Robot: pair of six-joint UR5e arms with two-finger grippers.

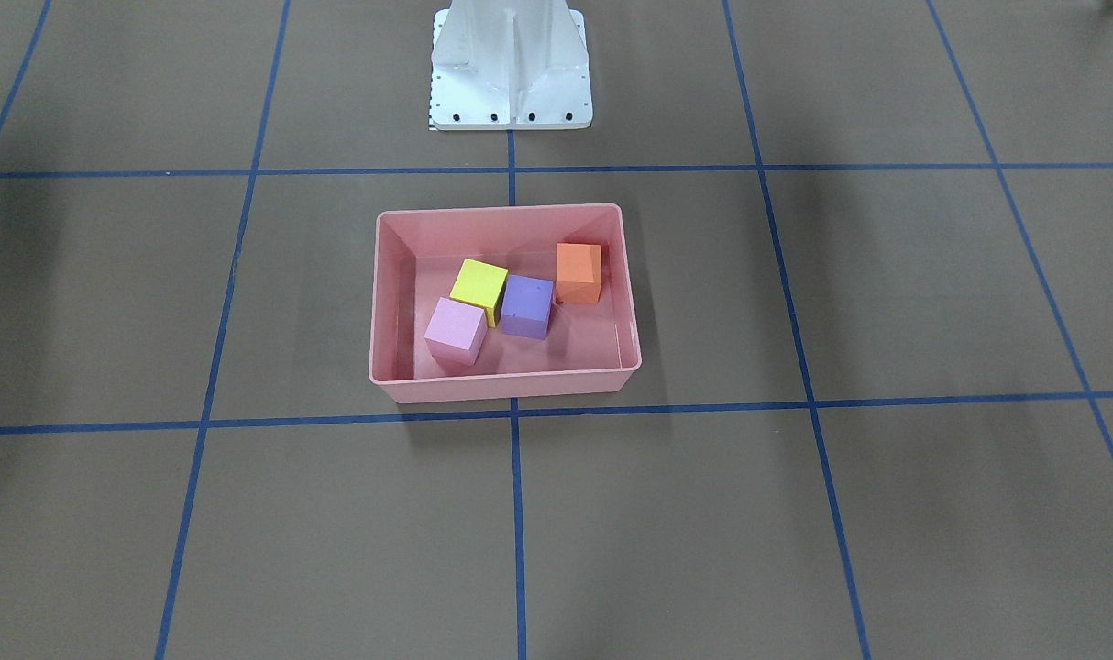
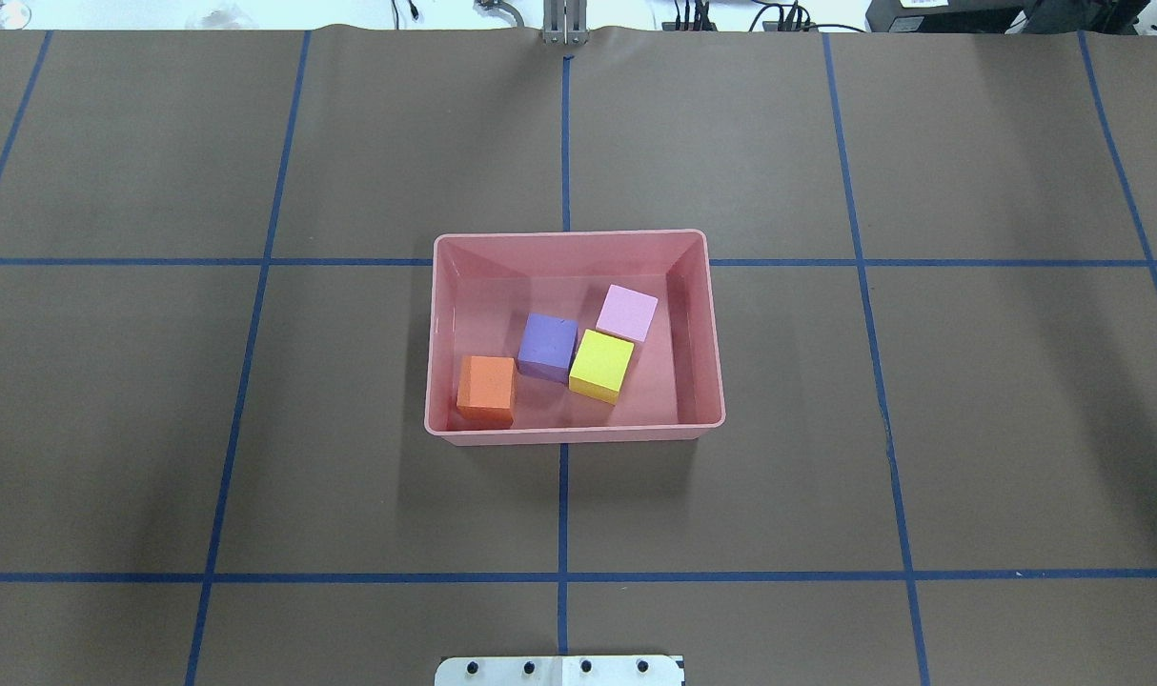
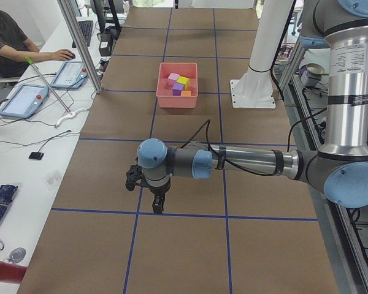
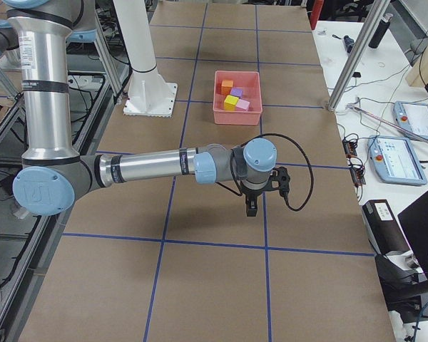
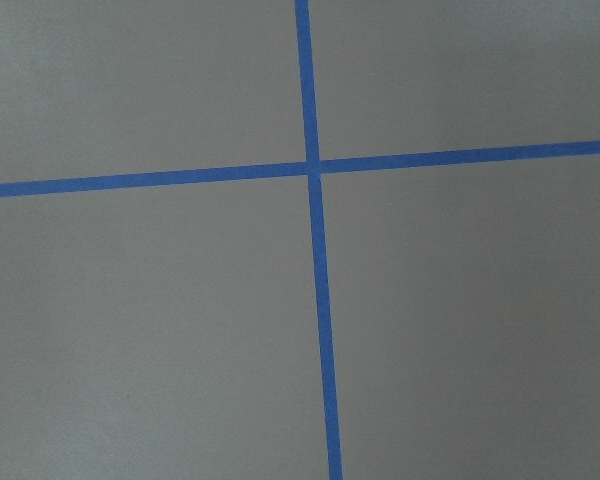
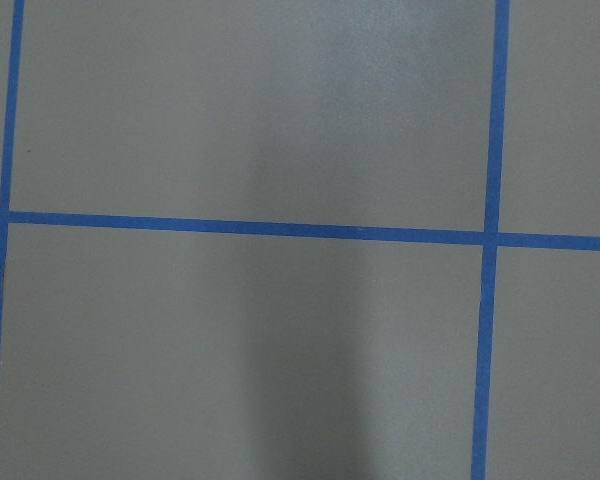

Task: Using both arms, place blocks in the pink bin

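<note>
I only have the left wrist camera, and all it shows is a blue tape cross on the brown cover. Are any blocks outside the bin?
Observer: None. The orange block, purple block, yellow block and light pink block all sit inside the pink bin.
Operator: Where is my left gripper relative to the bin?
Observer: The left gripper points down above a tape crossing, well away from the bin, toward the table's left end.
Operator: And the right one?
Observer: The right gripper hangs over the opposite end, also clear of the bin. From the side views I cannot tell whether either gripper is open or shut.
</note>
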